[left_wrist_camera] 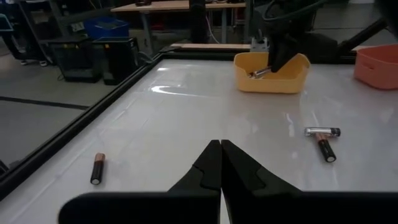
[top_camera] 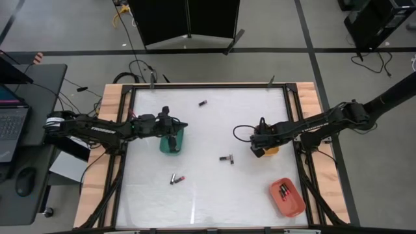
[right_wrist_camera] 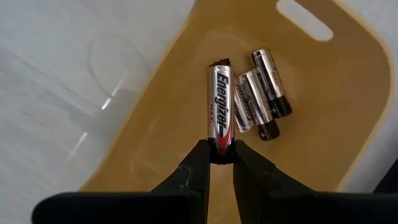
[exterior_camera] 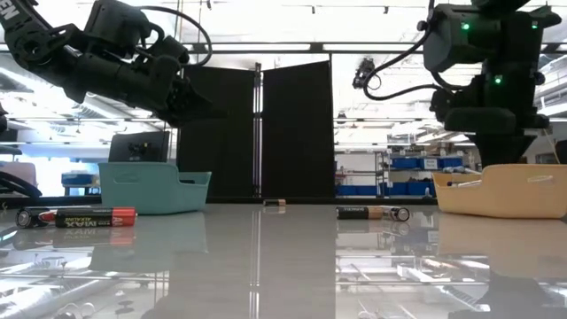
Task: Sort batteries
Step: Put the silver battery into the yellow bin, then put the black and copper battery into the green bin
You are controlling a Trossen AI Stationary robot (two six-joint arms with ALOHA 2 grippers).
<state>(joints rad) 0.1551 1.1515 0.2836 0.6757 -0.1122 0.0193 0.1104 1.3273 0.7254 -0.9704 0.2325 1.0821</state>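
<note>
Our right gripper [right_wrist_camera: 222,151] pinched a silvery Energizer battery [right_wrist_camera: 220,107] by one end, hanging it inside the yellow tray [right_wrist_camera: 323,124] just beside three cells [right_wrist_camera: 261,93] already lying there, presumably so like sizes gather together. The tray was smooth moulded plastic with a slotted handle. Well apart from it, over the green tray [top_camera: 173,144], our left gripper [left_wrist_camera: 220,163] was clenched on nothing. Loose batteries [top_camera: 226,158] lay on the glossy white table [top_camera: 214,195] between the trays.

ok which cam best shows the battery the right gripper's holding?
Right wrist view: the Energizer battery shows large and clear, pinched by the right gripper over the yellow tray. Left wrist view shows it tiny; the high and low views hide it.
</note>
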